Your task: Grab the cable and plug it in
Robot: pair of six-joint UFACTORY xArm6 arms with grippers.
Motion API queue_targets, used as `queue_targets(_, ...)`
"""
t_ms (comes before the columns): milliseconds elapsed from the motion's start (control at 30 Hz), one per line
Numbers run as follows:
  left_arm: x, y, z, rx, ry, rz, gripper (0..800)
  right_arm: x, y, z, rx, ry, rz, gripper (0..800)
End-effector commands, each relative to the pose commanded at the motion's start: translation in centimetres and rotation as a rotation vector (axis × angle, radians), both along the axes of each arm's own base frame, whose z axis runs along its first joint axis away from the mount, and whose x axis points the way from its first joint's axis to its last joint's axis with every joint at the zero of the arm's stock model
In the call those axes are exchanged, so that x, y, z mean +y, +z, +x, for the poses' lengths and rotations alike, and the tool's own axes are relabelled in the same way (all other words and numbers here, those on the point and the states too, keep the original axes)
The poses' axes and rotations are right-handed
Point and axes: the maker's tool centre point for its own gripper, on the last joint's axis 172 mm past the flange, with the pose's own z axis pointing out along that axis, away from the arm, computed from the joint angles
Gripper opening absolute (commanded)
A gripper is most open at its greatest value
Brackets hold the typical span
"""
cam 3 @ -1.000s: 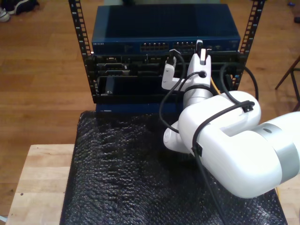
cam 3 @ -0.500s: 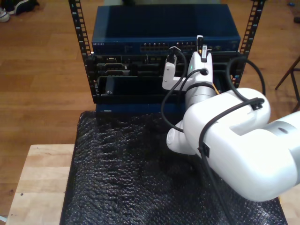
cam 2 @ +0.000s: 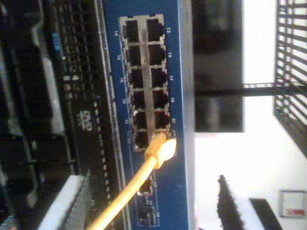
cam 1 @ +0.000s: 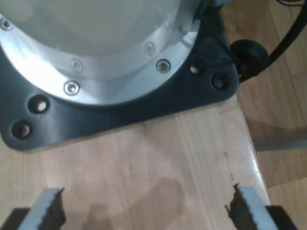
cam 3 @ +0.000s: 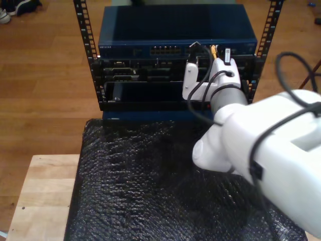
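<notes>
Cable [cam 2: 144, 172] — plug-first into switch [cam 2: 170, 57]

Cable [cam 2: 129, 189]: thin, yellow-orange, with its plug [cam 2: 160, 148] seated in a port at the end of the blue switch's [cam 2: 180, 96] port block. We see it run straight back between our second gripper's [cam 2: 153, 206] open fingers, seemingly untouched. In the exterior view it's just a yellow tip [cam 3: 214, 50] at the switch front.

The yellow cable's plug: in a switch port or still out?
In. The plug sits in a port of the blue switch, the cable trailing away.
</notes>
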Motion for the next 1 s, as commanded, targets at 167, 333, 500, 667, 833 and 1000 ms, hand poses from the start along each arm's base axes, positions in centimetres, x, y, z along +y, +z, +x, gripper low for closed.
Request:
queue_targets(167,0.0,0.0,0.0,0.000,0.000,0.000,800,0.2,-0.7,-1.4,0.100,0.047,0.004,635)
queue_targets(333,0.0,0.0,0.0,0.000,0.000,0.000,800,-1.7,-1.3,-1.6,0.208,0.089,-0.020,658)
queue_targets(500,0.0,0.0,0.0,0.000,0.000,0.000,800,-5.3,-2.1,-2.4,0.356,0.118,-0.058,700)
queue_targets(667,0.0,0.0,0.0,0.000,0.000,0.000,800,-11.5,-4.1,-4.4,0.570,0.099,-0.089,774)
queue_targets(833,0.0,0.0,0.0,0.000,0.000,0.000,800,-16.7,-3.8,-6.0,0.656,0.065,-0.120,789)
queue_targets(1000,0.0,0.0,0.0,0.000,0.000,0.000,800,-22.5,-2.6,-8.5,0.705,0.048,-0.189,790)
